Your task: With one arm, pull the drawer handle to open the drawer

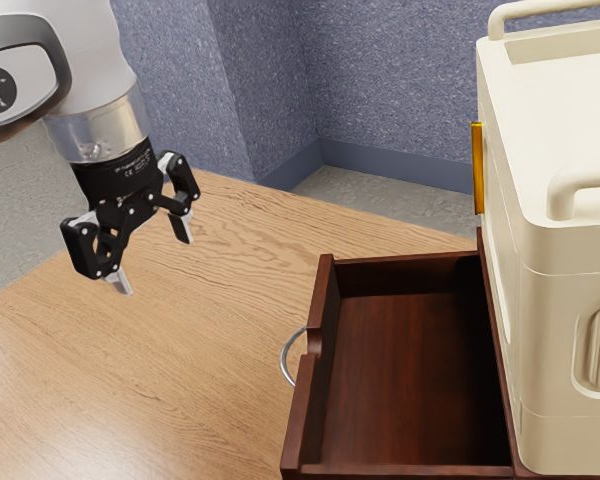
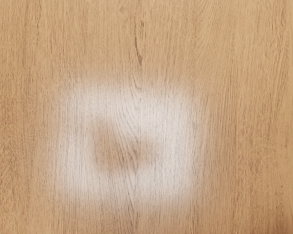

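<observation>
Fingers (image 1: 183,229) stood spread open above the table (image 1: 180,380); the open drawer (image 1: 405,370) pointed toward the exterior view's left, its handle's (image 1: 283,354) long axis running along the front

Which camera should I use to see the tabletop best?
The exterior view: it shows the tabletop broadly, with its far edge, the open drawer and the gripper for reference. The wrist view gives a plain look at a stretch of its wood grain, with a pale bright patch on it.
</observation>
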Controlling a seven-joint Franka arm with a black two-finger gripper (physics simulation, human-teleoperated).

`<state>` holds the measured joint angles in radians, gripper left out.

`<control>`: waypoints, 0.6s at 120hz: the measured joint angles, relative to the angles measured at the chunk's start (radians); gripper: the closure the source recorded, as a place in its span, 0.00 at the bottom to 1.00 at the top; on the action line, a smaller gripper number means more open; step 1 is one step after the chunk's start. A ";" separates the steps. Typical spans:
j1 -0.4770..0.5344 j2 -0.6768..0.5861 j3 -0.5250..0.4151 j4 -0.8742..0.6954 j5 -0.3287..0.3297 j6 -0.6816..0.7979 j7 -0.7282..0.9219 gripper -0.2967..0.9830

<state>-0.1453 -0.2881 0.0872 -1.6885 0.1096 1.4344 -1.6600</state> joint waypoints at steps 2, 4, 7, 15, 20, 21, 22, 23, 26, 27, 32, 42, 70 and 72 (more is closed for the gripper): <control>0.000 0.000 0.000 0.000 0.000 0.000 0.000 0.23; 0.000 0.000 0.000 0.000 0.000 0.000 -0.001 0.23; 0.000 0.000 0.000 -0.001 0.000 0.000 -0.001 0.23; 0.000 0.000 0.000 -0.002 0.001 0.001 -0.002 0.23; -0.001 0.000 -0.001 -0.003 0.001 0.002 -0.003 0.23; -0.001 0.000 -0.001 -0.003 0.001 0.002 -0.003 0.23; -0.001 0.000 0.000 -0.003 0.001 0.002 -0.003 0.23; -0.001 0.000 -0.001 -0.003 0.001 0.003 -0.003 0.23; -0.002 0.000 -0.001 -0.004 0.001 0.003 -0.004 0.23; -0.002 0.000 0.000 -0.004 0.002 0.003 -0.004 0.23; -0.002 0.000 0.000 -0.005 0.002 0.004 -0.004 0.23; -0.003 -0.001 -0.001 -0.006 0.001 0.006 -0.005 0.23; -0.005 -0.002 -0.003 -0.012 0.000 0.031 -0.007 0.23; -0.006 -0.002 -0.003 -0.012 0.000 0.032 -0.007 0.23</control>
<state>-0.1510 -0.2901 0.0844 -1.7007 0.1096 1.4664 -1.6669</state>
